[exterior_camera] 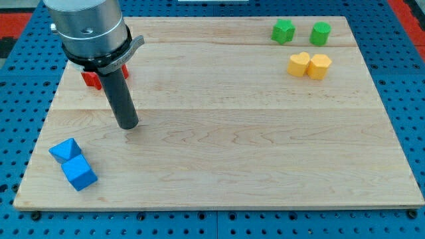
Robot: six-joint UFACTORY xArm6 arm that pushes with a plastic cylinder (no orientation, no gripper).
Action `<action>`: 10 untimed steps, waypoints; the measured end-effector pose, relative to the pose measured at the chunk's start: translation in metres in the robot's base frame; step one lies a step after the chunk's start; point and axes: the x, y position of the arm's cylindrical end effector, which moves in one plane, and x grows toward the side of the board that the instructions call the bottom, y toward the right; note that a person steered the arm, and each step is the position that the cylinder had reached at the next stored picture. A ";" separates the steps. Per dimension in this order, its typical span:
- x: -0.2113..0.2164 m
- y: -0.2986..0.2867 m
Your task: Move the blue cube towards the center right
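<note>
Camera view: my tip (128, 125), a bare rod touching nothing, stands on the wooden board (265, 166), up-right of the blue cube (80, 172).

Two blue blocks (73, 162), red block (93, 78), two green (283, 30), two yellow (300, 64), pale wooden board (252, 146)

You see a desk (232, 133) of pale wood, smooth, with fine grain lines. The rod (121, 96) looks matt dark, its collar (89, 23) is brushed shiny metal. The blue cube (80, 173) looks smooth and matt.
</note>
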 end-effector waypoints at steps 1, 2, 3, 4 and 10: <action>0.000 0.000; -0.001 0.008; -0.001 0.061; 0.061 0.083; 0.046 -0.074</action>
